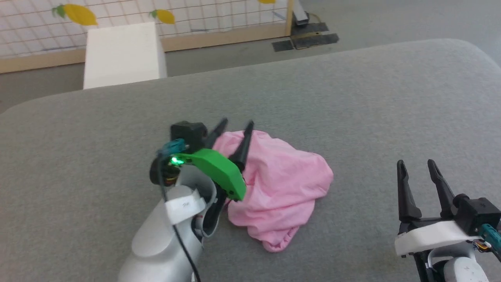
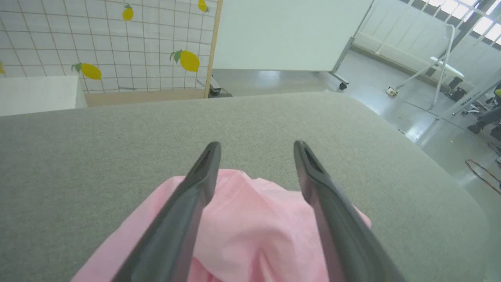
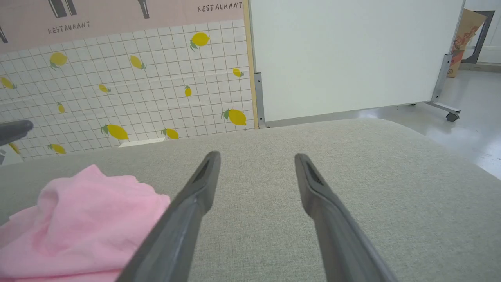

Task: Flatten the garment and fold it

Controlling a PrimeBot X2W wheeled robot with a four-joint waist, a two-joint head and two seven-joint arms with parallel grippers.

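Observation:
The garment (image 1: 280, 184) is a light pink cloth lying crumpled in a heap on the grey padded surface (image 1: 352, 98), with a gathered edge at its near end. My left gripper (image 1: 236, 126) is open high above the garment's far left part, fingers spread and nothing between them. In the left wrist view the left gripper (image 2: 256, 147) points past the garment (image 2: 242, 227) at bare grey cloth. My right gripper (image 1: 416, 163) stands open at the lower right, well clear of the garment. In the right wrist view, the right gripper (image 3: 256, 158) has the garment (image 3: 78, 219) off to its left.
A white box (image 1: 121, 53) stands behind the surface at the back left. A tiled partition with lemon prints (image 1: 176, 15) and a wooden frame runs along the back. A white wheeled board (image 3: 352, 55) stands beyond the surface's far edge.

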